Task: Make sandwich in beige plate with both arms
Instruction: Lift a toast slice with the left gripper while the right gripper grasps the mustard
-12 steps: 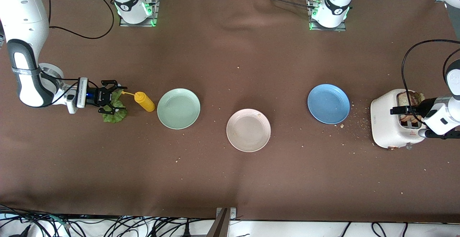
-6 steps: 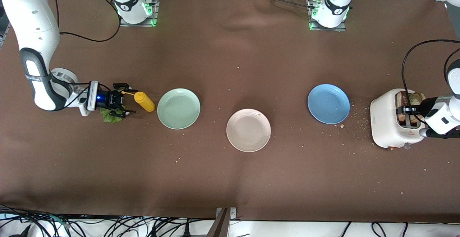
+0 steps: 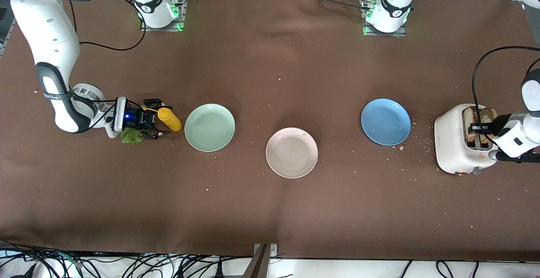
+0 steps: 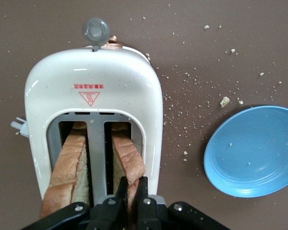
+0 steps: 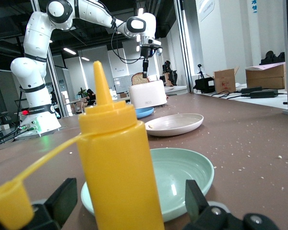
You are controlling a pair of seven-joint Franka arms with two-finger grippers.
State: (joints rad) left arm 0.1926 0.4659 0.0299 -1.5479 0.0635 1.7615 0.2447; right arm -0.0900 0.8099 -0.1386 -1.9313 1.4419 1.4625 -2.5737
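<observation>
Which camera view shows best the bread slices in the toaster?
The left wrist view: both bread slices stand in the toaster slots, seen from above. The front view shows only their tops; the right wrist view, one distant slice.

Lettuce leaf (image 3: 131, 136), left of frame: largely hidden beneath the right gripper (image 3: 157, 120). Two toast slices (image 4: 77, 163): lower parts sunk in the toaster (image 4: 93, 91) slots, near ends cut off at the bottom edge. Yellow bottle (image 5: 117, 163): base cut off at the bottom edge.

Yellow squeeze bottle (image 3: 169, 119) upright beside mint-green plate (image 3: 209, 127); blue plate (image 3: 385, 121) near white toaster (image 3: 457, 145); crumbs between.
</observation>
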